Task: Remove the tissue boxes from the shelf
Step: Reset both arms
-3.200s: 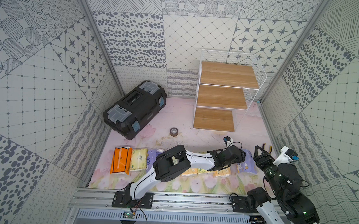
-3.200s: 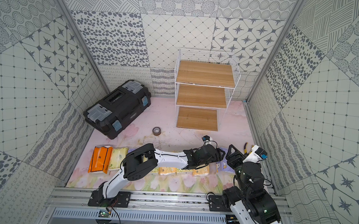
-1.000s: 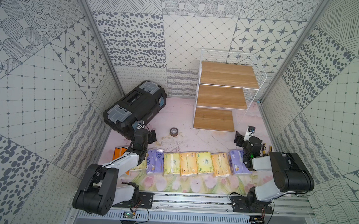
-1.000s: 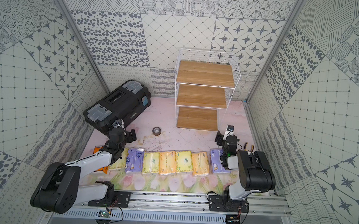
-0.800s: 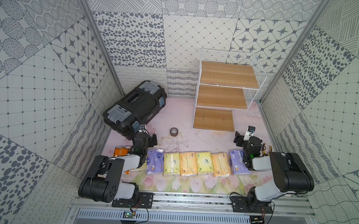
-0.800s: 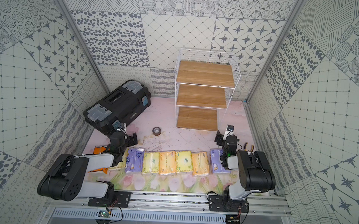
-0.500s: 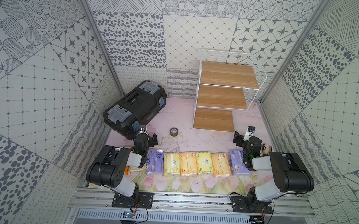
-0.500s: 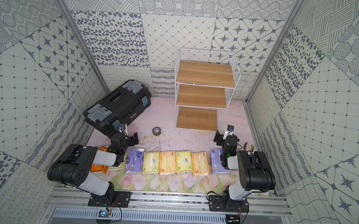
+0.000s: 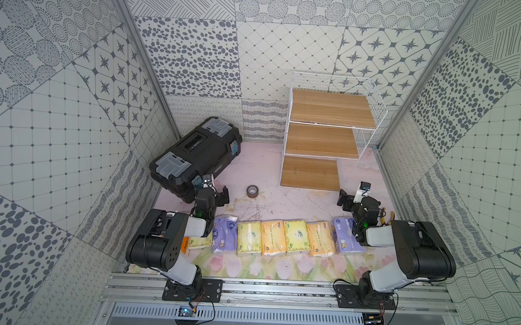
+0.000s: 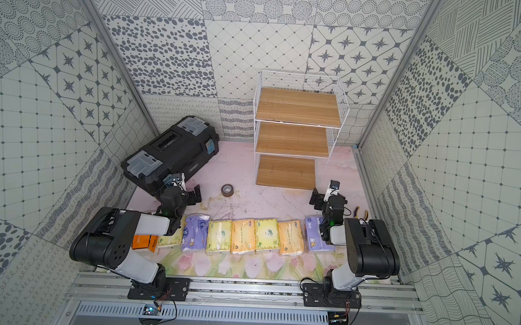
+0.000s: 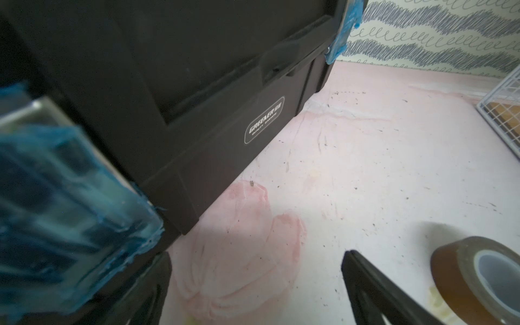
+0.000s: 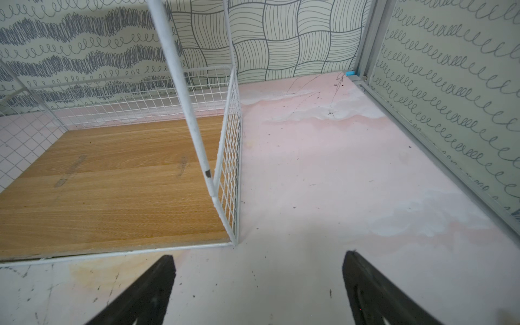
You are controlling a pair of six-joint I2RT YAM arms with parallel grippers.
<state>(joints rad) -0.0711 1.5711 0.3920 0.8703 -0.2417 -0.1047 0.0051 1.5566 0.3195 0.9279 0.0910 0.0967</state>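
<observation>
Now that your left arm (image 9: 165,240) is folded back too | white wire-frame shelf with three wooden boards (image 9: 323,142), upper right, stands bare | eight soft plastic-wrapped tissue packs (image 9: 272,237) line the floor (image 9: 267,175), lower centre | left gripper (image 11: 256,281), right gripper (image 12: 259,281): fingers apart, empty | task looks done.

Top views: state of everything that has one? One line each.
shelf: upright, all three boards bare
tissue boxes: eight, off the shelf, lying side by side in a row on the floor
toolbox: lid closed, on the floor
tape: lying flat on the floor, untouched
left gripper: open, empty
right gripper: open, empty
</observation>
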